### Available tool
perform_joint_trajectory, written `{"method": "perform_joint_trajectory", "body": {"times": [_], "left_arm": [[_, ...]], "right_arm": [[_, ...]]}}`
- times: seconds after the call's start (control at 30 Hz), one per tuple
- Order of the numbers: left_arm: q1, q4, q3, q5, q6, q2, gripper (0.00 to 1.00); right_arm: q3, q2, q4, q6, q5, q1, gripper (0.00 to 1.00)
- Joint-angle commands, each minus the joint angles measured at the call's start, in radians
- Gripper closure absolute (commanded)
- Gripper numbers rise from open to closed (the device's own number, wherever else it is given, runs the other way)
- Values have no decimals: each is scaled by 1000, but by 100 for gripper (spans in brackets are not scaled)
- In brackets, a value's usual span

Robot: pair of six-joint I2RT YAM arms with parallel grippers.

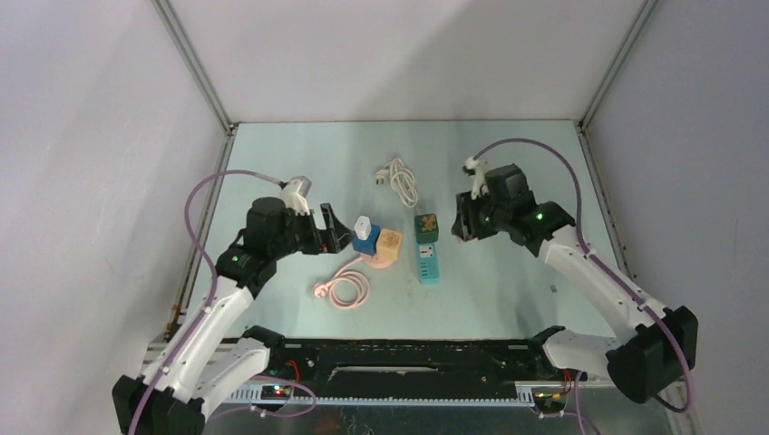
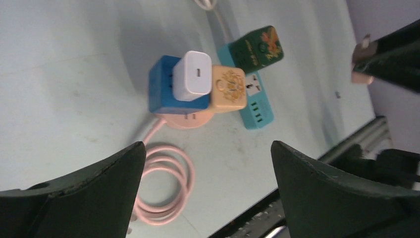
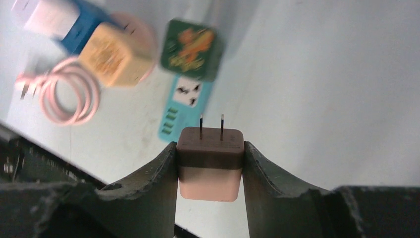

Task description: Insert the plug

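My right gripper [image 3: 210, 145] is shut on a pink plug [image 3: 210, 166] with a brown face. Its two prongs point away from the wrist, toward the teal power strip [image 3: 181, 106]. A green cube [image 3: 192, 42] sits in the strip's far end. In the top view, the right gripper [image 1: 464, 222] hovers just right of the strip [image 1: 428, 260]. My left gripper [image 1: 335, 231] is open and empty, just left of a round pink socket [image 1: 381, 261]. That socket carries a blue cube [image 2: 166, 91], a white charger [image 2: 192, 75] and a tan cube [image 2: 229, 88].
A coiled pink cord [image 1: 345, 288] lies in front of the round socket, toward the arm bases. A white cable [image 1: 399, 178] is bundled near the back. Grey walls enclose the table on the left, right and back.
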Motion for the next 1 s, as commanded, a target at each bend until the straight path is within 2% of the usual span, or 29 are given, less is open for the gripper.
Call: {"method": "perform_joint_trajectory", "body": {"times": [0.0,0.17,0.37,0.57,0.73,0.8,0.97], "left_arm": [[7,89,-8,210,-169,83,1],[-18,203,-30,414,-342,140,3],[-176,209,1,452,-399,198,3],[-291,252,-10,451,-447,277,5],[-373,402,-38,477,-529,322,6],[-385,414,-40,465,-539,339,8],[-413,472,-40,474,-557,394,23]], "right_arm": [[-38,-59,-53,-61,-44,149,86],[-80,-100,-13,-108,-18,357,86],[-82,-98,59,-136,20,541,86],[-80,-100,120,-145,21,616,87],[-73,-88,127,-153,36,638,87],[-72,-87,125,-153,48,645,87],[-73,-97,132,-152,51,653,87]]}}
